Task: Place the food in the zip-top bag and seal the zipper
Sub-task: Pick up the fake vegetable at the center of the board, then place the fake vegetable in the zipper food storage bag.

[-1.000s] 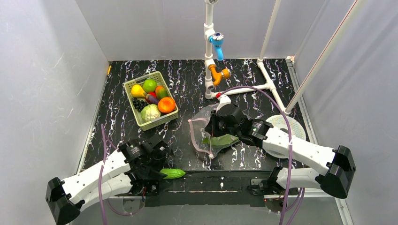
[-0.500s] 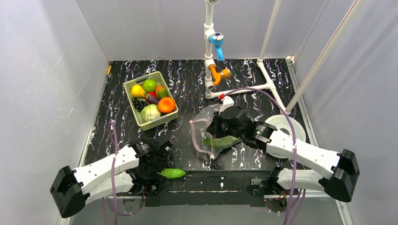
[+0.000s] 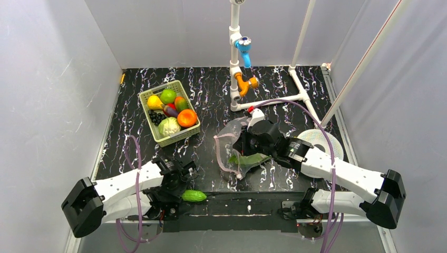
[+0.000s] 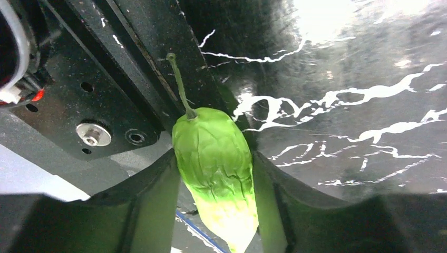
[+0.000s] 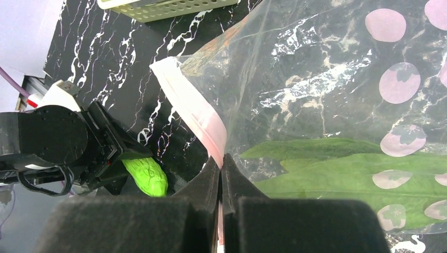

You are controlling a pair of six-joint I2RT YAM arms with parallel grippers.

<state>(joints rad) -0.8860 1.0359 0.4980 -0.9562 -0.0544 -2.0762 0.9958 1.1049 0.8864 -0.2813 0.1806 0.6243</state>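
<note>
My left end effector (image 4: pixel 213 163): clamped on the green cucumber (image 4: pixel 211 132), at the tabletop's (image 3: pixel 211 95) near edge.
My right end effector (image 5: pixel 220 164): pinched shut on the zipper (image 5: pixel 194 103).
Zip-top bag (image 5: pixel 316 79): mid-tabletop, leafy green (image 5: pixel 342 174) inside.
Other food (image 3: pixel 186 117): in the basket (image 3: pixel 174 139), far left.

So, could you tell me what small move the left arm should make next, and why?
Probably lift the green vegetable and carry it toward the mouth of the zip-top bag. The left gripper is shut on it, well apart from the bag, while the right gripper pinches the zipper, with a leafy green already inside.
</note>
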